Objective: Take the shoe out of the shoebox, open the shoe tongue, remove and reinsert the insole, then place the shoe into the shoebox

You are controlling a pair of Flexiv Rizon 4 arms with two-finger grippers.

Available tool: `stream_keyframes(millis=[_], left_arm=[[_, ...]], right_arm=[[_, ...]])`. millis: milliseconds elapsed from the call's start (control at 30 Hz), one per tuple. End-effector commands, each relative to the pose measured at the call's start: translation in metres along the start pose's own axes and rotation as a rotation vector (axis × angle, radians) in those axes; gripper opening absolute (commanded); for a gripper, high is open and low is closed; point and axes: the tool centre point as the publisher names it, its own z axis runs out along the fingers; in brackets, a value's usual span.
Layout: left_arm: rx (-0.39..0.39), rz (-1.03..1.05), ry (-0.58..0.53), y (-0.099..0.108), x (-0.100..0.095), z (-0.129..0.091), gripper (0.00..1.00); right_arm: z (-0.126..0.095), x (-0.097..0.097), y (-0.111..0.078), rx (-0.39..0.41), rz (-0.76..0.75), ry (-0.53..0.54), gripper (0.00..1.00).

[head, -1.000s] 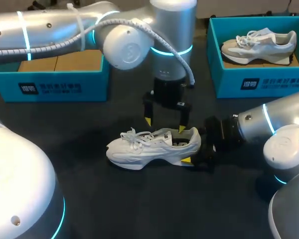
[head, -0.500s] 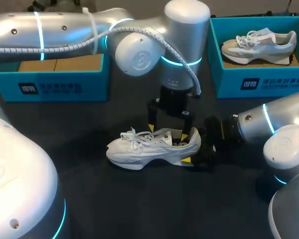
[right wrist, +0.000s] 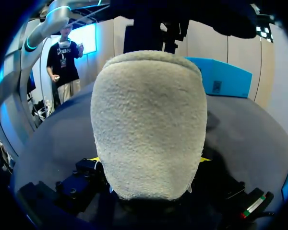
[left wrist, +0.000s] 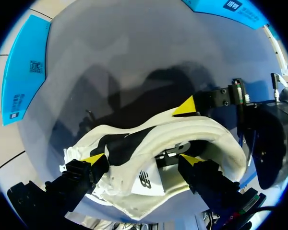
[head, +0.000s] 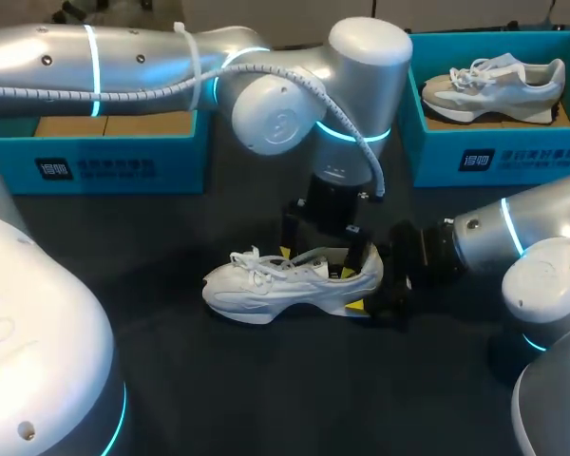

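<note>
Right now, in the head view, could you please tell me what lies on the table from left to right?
Left shoebox → white shoe on the table → right shoebox, holding a second shoe.

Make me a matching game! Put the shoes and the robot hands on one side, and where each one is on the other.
1. white shoe
2. grey shoe
3. right hand
4. left hand

A. gripping the white shoe's heel
B. in the blue box on the right
C. over the white shoe's opening
D. lying on the table

Pairs: 1-D, 2-B, 3-A, 4-C
</note>
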Motion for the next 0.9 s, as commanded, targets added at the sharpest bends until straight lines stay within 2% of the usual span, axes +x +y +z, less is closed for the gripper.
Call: stream_keyframes(millis=[33,567,900], left_arm=[[-0.002,-0.008,-0.004,-0.001,0.001,0.004,1.00],[0.022,-0.153,-0.078,0.016,-0.030,-0.004,1.00],[0.026,-0.211,-0.086,0.018,-0.041,-0.017,1.00]], right_arm=[[0.002,0.002,0.000,0.003,0.000,-0.001,0.00],[0.002,0.002,0.000,0.003,0.000,-0.001,0.00],[0.002,0.002,0.000,0.003,0.000,-0.001,0.00]])
